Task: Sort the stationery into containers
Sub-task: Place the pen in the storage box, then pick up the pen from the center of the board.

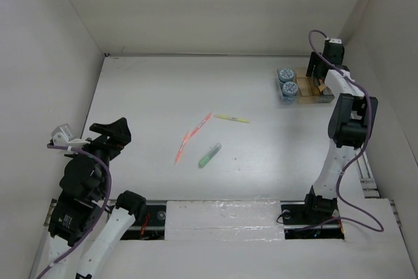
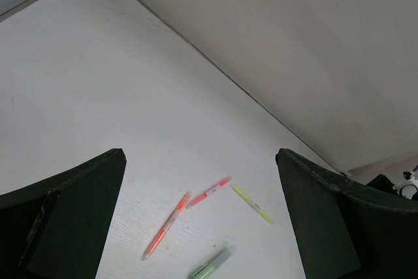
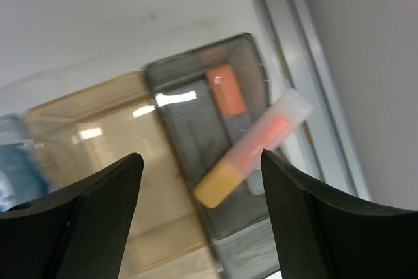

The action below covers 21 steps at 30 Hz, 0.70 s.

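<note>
The clear organiser [image 1: 308, 98] stands at the far right with two blue-and-white pots [image 1: 287, 82] in its left box. My right gripper [image 1: 319, 70] hovers above its right end, open and empty. In the right wrist view the gripper [image 3: 201, 161] is over the grey compartment [image 3: 179, 135]. A blurred orange-and-yellow marker [image 3: 251, 148] lies tilted there, its clear end over the right rim, above another orange marker [image 3: 225, 91]. The orange [image 1: 183, 147], red [image 1: 201, 123], yellow [image 1: 232, 119] and green [image 1: 209, 155] pens lie mid-table. My left gripper [image 1: 114, 132] is open, left of them.
The amber middle compartment [image 3: 98, 129] holds nothing visible, and a blue pot [image 3: 13, 174] shows at its left. White walls close in the table on three sides. The left wrist view shows the orange [image 2: 167, 225], red [image 2: 208, 193], yellow [image 2: 252, 204] and green [image 2: 212, 264] pens.
</note>
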Each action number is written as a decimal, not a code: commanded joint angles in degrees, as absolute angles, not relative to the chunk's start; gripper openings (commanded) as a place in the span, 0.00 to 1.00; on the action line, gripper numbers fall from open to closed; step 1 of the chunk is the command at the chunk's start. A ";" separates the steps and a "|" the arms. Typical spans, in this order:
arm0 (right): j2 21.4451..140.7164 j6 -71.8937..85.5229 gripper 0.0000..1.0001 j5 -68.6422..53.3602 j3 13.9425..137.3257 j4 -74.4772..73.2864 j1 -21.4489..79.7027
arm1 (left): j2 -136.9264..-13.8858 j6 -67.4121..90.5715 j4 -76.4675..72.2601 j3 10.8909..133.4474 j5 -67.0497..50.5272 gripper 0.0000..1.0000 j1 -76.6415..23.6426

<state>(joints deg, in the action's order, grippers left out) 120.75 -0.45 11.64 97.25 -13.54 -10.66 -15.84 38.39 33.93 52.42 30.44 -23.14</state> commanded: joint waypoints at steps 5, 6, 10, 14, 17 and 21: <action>112.95 0.78 0.79 10.73 101.78 -13.27 -4.40 | -15.91 37.62 31.64 52.03 30.85 1.00 -22.94; 112.24 1.84 0.79 9.85 101.78 -13.27 -4.39 | -15.91 37.62 31.64 52.03 30.85 1.00 -22.94; 112.24 4.30 0.79 3.88 101.16 -13.97 -3.87 | -15.91 38.23 31.64 52.03 31.46 1.00 -22.94; 111.71 6.85 0.79 -1.48 98.36 -12.57 -2.20 | -15.91 38.23 31.64 52.03 31.46 1.00 -22.94; 109.52 7.99 0.79 -1.49 94.93 -11.78 -0.36 | -16.43 38.23 31.64 52.03 31.46 1.00 -22.94; 103.99 10.72 0.79 8.22 88.70 -13.78 8.66 | -16.44 38.23 32.17 52.03 31.46 1.00 -22.94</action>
